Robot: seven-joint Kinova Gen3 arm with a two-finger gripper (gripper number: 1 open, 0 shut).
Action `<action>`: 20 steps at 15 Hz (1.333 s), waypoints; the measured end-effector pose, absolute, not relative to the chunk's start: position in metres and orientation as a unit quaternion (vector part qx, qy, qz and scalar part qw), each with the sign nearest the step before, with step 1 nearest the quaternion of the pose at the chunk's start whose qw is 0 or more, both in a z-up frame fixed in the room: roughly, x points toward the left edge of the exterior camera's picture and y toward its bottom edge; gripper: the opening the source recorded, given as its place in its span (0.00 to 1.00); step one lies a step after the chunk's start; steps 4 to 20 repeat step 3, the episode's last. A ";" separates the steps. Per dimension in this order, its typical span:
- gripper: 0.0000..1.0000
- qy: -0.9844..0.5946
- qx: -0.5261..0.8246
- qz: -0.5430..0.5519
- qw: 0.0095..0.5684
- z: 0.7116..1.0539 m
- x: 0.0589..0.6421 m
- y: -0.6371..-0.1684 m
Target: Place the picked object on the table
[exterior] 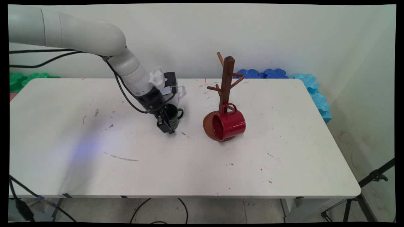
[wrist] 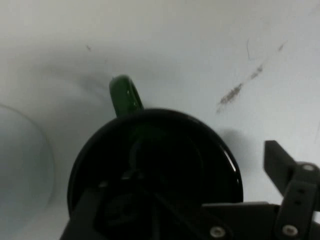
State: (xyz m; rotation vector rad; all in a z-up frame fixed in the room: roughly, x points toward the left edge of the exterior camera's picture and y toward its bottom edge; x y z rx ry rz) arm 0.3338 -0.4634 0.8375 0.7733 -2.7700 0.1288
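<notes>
A dark green mug (exterior: 174,117) stands upright on the white table (exterior: 221,164), its handle (wrist: 125,95) pointing away from the hand. My gripper (exterior: 166,122) is lowered over it, open. In the hand view only the mug's right wall is between the fingers. The right finger (wrist: 277,162) stands outside the wall with a small gap. The left finger is dark inside the mug's opening, so contact there is unclear.
A white cup (exterior: 181,92) stands just behind the green mug, also at the hand view's left edge (wrist: 20,170). To the right, a wooden mug tree (exterior: 227,80) has a red mug (exterior: 229,123) hanging by its handle from a low branch. Blue foam tiles (exterior: 311,86) line the far right edge.
</notes>
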 end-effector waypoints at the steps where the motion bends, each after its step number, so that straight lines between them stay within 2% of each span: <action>1: 1.00 -0.953 0.268 0.044 0.136 0.837 0.333 -0.464; 20: 1.00 -0.949 0.275 0.044 0.146 0.840 0.333 -0.466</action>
